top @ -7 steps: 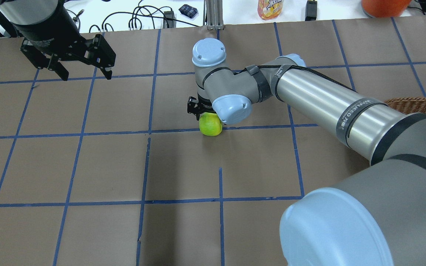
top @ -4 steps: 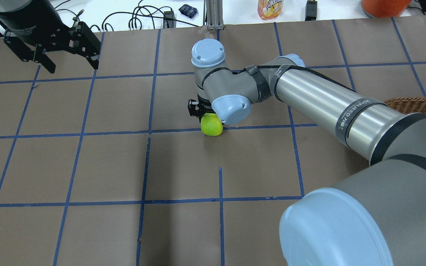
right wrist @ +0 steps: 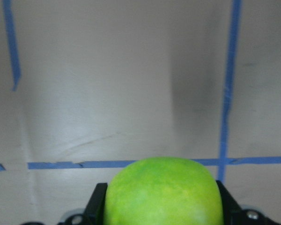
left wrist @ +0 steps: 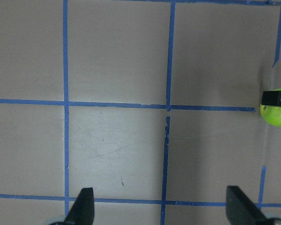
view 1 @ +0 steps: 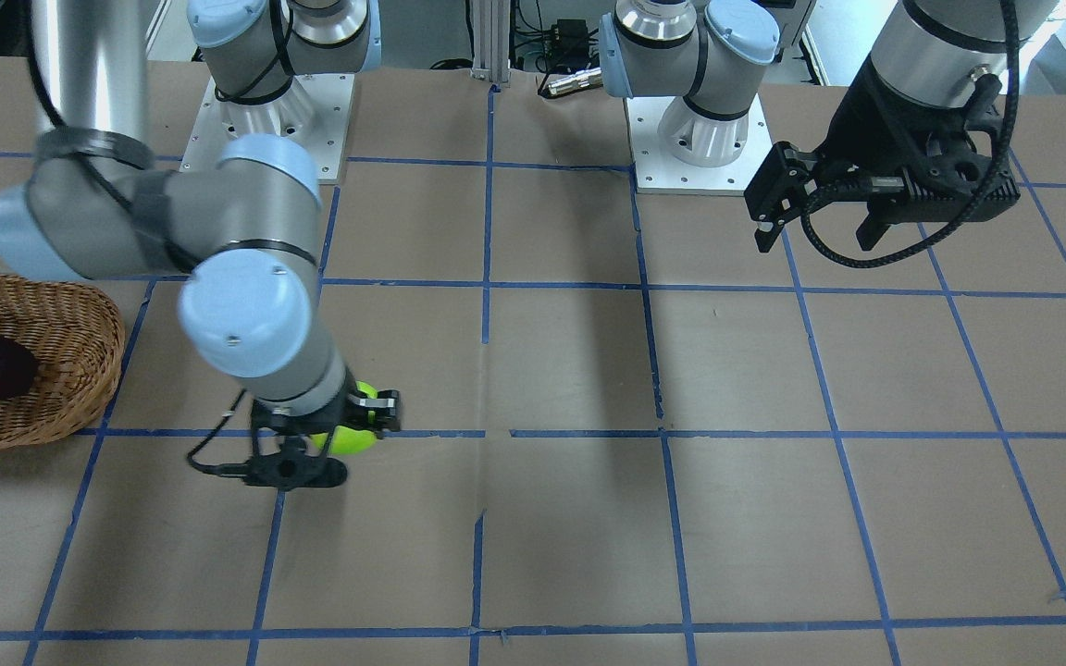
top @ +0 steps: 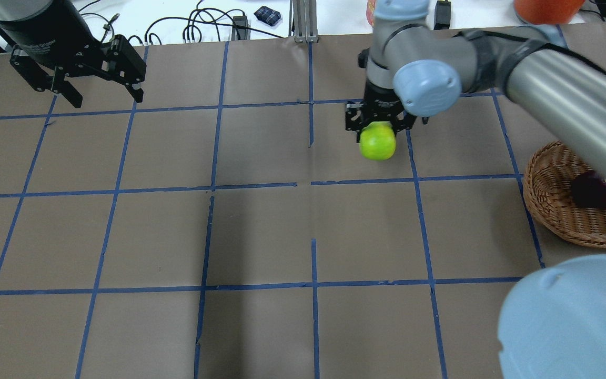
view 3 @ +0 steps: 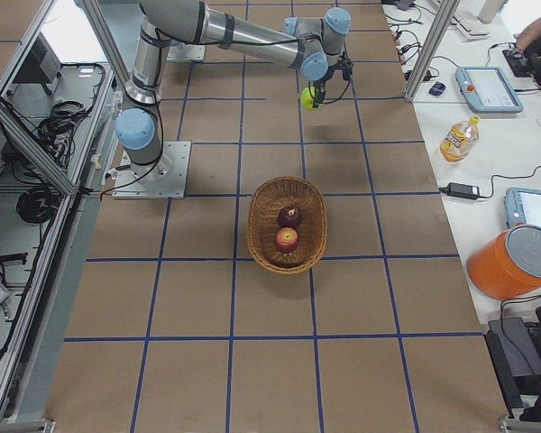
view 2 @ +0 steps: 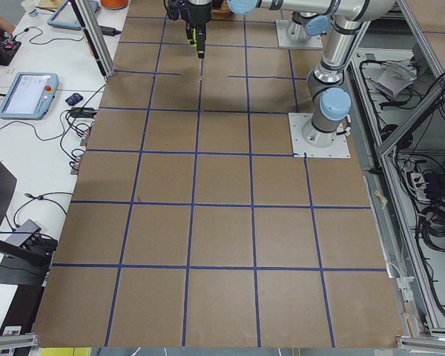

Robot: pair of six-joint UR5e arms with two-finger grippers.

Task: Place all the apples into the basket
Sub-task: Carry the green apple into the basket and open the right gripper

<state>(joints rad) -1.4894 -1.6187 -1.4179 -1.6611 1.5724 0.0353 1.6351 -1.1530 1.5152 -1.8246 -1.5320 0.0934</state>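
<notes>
My right gripper (top: 377, 136) is shut on the lime-green apple (top: 377, 143) and holds it above the table, left of the basket (top: 551, 210). The apple also shows in the front view (view 1: 354, 435), the right side view (view 3: 308, 96) and the right wrist view (right wrist: 164, 192). The wicker basket (view 3: 261, 236) holds the dark purple apple (view 3: 289, 216) and the red apple (view 3: 287, 240). In the overhead view my right arm partly hides the purple apple (top: 597, 192). My left gripper (top: 107, 97) is open and empty above the far left of the table.
A white side table beyond the far edge carries cables (top: 198, 26), a drink bottle (view 3: 457, 137), a power brick (view 3: 462, 190) and an orange bucket (view 3: 514, 263). The two arm bases (view 1: 698, 120) stand on the robot's side of the brown, blue-taped table.
My right gripper has lifted the green apple and carried it right and farther back, toward the basket. My left gripper is still at the far left and stays open.
</notes>
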